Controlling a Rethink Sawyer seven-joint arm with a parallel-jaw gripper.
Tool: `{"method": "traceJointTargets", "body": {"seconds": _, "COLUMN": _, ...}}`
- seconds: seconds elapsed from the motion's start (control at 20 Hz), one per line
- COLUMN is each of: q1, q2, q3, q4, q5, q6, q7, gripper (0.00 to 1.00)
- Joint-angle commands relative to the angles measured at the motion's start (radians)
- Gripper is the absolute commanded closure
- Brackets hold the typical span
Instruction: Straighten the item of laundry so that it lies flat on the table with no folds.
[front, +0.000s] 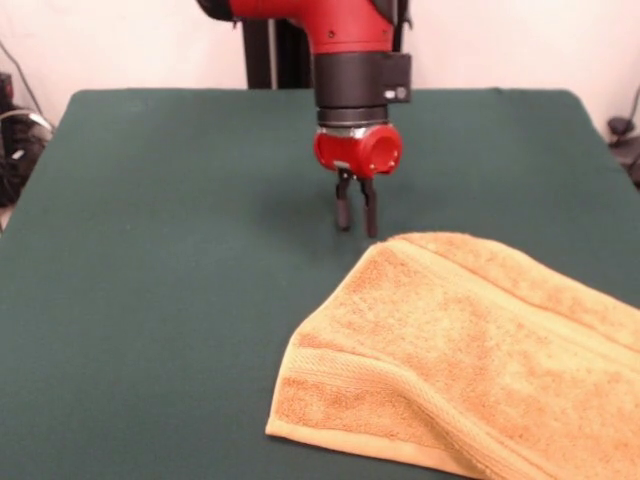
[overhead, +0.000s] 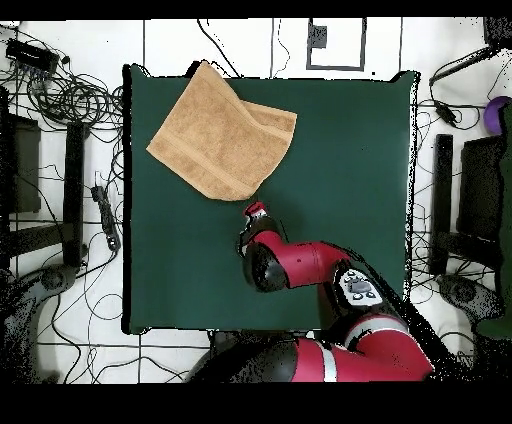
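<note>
My hand (front: 356, 213) hung empty, fingers wide apart, just short of the folded towel (front: 470, 350) on the bench (front: 160, 250). Best to pinch only the top layer's far corner and drag it open.

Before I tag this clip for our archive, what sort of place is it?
Most likely a robotics lab: a red arm works over a green cloth-covered table holding only an orange towel, and loose cables lie across the tiled floor.

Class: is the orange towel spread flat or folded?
Folded: the towel lies doubled, an upper layer overlapping along a diagonal edge.
</note>
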Motion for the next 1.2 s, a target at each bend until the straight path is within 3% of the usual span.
{"method": "traceJointTargets", "body": {"seconds": 0.05, "q1": 0.013, "q2": -0.038, "q3": 0.063, "q4": -0.064, "q5": -0.191, "q6": 0.337, "q7": -0.316, "gripper": 0.00}}
{"method": "traceJointTargets", "body": {"seconds": 0.25, "q1": 0.017, "q2": -0.039, "q3": 0.070, "q4": -0.082, "q5": -0.222, "q6": 0.357, "q7": -0.277, "gripper": 0.00}}
{"method": "traceJointTargets", "body": {"seconds": 0.45, "q1": 0.011, "q2": -0.081, "q3": 0.128, "q4": -0.124, "q5": -0.228, "q6": 0.453, "q7": -0.261, "gripper": 0.00}}
{"method": "traceJointTargets", "body": {"seconds": 0.7, "q1": 0.007, "q2": -0.040, "q3": 0.230, "q4": -0.266, "q5": -0.215, "q6": 0.576, "q7": -0.291, "gripper": 0.00}}
{"method": "traceJointTargets", "body": {"seconds": 1.2, "q1": 0.090, "q2": 0.112, "q3": 0.274, "q4": -0.609, "q5": -0.124, "q6": 0.791, "q7": -0.187, "gripper": 0.00}}
